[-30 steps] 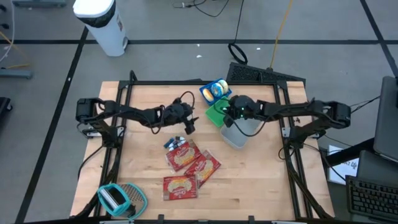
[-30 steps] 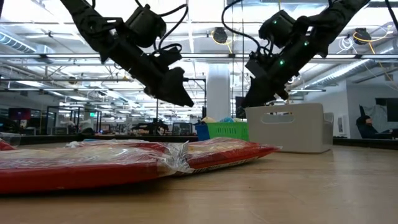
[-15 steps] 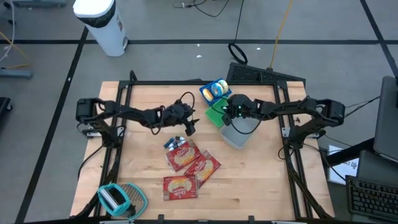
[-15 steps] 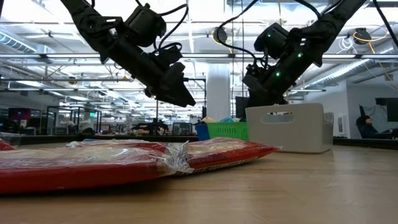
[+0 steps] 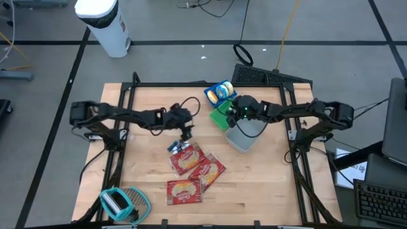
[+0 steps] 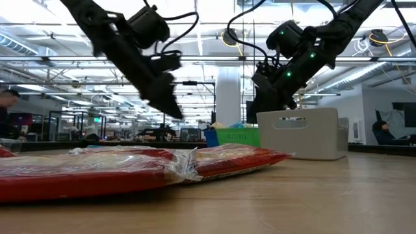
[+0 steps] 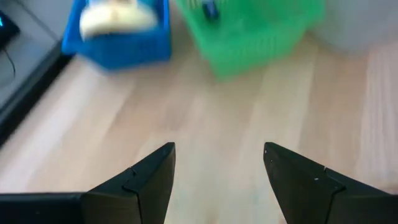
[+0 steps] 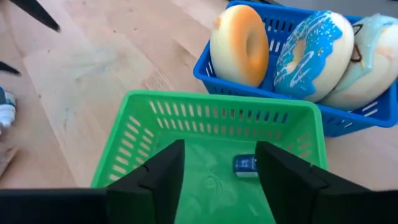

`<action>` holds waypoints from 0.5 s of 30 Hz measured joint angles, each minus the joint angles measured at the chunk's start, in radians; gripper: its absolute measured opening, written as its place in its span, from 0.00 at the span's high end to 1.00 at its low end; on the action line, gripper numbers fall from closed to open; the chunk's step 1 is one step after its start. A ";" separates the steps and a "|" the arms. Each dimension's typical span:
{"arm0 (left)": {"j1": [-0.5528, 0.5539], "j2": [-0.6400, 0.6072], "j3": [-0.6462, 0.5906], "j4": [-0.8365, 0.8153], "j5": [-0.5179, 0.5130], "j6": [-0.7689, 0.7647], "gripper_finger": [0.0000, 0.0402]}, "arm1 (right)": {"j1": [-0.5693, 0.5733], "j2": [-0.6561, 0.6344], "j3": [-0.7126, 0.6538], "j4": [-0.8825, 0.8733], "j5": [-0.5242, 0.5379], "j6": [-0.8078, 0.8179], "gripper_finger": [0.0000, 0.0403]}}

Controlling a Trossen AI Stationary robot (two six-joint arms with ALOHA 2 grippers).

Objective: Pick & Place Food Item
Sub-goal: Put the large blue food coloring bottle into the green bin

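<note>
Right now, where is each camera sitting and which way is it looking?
High: overhead, facing down on the table and both arms.
Low: at tabletop height, facing across red packets; arms hang above.
Left wrist: left gripper, open, facing the green basket.
Right wrist: right gripper, open over the same basket, beside blue basket.

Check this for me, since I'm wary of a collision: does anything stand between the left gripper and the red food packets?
Some small blue-and-white items do. The left gripper, jaws open and empty, hangs just above and behind the red food packets, with those items on the table between them. The right gripper is apart, over the green basket.
</note>
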 joint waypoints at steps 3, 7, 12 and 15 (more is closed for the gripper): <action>-0.011 -0.082 0.000 -0.203 0.002 -0.098 0.39 | 0.000 -0.001 0.000 0.004 -0.001 -0.012 0.50; -0.049 -0.153 0.001 -0.456 0.033 -0.238 0.39 | 0.000 0.000 0.000 0.011 0.000 -0.039 0.49; -0.137 -0.143 0.000 -0.638 0.085 -0.408 0.39 | 0.000 0.000 0.000 0.026 0.000 -0.060 0.50; -0.200 -0.116 0.000 -0.651 0.106 -0.465 0.39 | 0.000 0.000 0.000 0.040 -0.001 -0.065 0.50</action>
